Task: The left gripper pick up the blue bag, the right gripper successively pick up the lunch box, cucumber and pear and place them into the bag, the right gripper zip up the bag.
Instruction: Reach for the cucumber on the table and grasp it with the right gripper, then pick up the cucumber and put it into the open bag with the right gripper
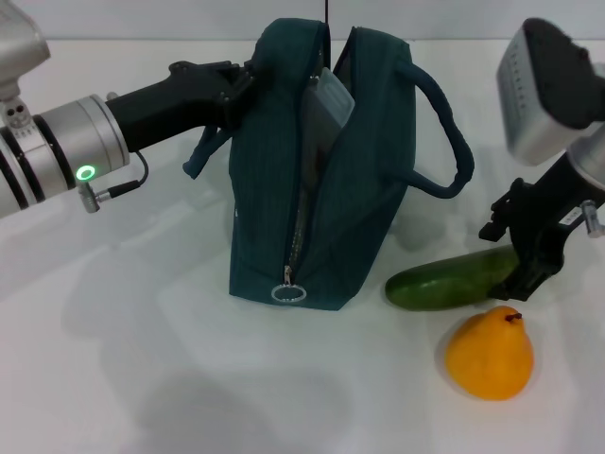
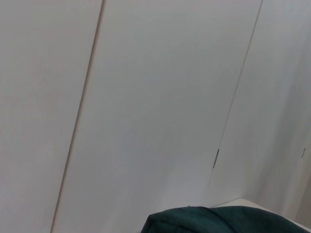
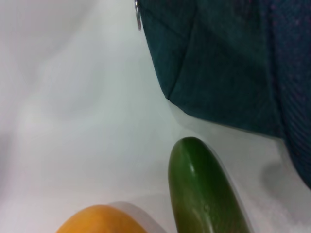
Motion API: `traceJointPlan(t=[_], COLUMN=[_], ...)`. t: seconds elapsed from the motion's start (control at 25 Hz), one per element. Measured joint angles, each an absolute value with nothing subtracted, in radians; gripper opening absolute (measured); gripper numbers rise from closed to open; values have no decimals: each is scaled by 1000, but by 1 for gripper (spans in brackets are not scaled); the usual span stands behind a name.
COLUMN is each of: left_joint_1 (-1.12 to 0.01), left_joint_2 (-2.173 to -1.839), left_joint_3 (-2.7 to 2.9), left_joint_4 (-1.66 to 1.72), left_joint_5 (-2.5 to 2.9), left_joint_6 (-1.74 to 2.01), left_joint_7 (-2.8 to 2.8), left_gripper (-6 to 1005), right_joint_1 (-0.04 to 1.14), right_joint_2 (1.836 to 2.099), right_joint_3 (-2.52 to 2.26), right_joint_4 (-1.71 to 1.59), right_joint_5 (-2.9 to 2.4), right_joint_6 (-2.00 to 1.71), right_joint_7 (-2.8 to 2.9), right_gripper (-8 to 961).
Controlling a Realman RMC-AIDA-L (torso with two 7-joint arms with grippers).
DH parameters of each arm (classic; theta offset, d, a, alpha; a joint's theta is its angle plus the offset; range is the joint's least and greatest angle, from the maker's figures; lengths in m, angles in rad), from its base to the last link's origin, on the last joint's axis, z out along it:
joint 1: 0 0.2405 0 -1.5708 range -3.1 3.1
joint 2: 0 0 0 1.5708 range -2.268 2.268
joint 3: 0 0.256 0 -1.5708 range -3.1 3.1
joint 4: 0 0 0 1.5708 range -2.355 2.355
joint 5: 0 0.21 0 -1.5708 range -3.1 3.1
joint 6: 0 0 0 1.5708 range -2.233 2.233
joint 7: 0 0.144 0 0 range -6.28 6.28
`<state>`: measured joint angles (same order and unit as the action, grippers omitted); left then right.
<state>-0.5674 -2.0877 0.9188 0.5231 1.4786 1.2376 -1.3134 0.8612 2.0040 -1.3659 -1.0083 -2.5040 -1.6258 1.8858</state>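
The blue bag stands upright mid-table with its top unzipped. My left gripper is shut on the bag's upper left edge and holds that side up. A grey lunch box pokes out of the opening. The green cucumber lies on the table right of the bag, and my right gripper is down at its right end. In front of the cucumber sits the yellow-orange pear. The right wrist view shows the cucumber close up, the pear and the bag's lower corner.
A ring-shaped zipper pull hangs at the bag's lower front end. One bag handle loops out to the right. White tabletop stretches left and in front of the bag. The left wrist view shows the bag top against a pale wall.
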Motion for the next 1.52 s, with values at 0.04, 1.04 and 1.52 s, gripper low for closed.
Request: traceJointPlan(t=[0.04, 1.04, 1.52], left_joint_1=[-567, -566, -557], left_joint_2=[-2087, -2086, -2085], left_joint_3=[919, 925, 927], left_joint_4=[523, 516, 515], left_joint_5=[1479, 1485, 1488], left_joint_6=[1238, 1238, 1246], left_joint_7=[-1314, -1318, -1315], left_gripper=[69, 71, 72], right_joint_1=[861, 869, 856], right_joint_2=[2009, 2028, 2023], right_joint_3=[-1374, -1546, -1514], right_joint_4=[-1008, -968, -971], right_joint_5=[-2515, -2523, -2478], right_joint_6=[-1614, -1516, -1526], right_joint_7=[1888, 1967, 1998], right_gripper=[790, 749, 664])
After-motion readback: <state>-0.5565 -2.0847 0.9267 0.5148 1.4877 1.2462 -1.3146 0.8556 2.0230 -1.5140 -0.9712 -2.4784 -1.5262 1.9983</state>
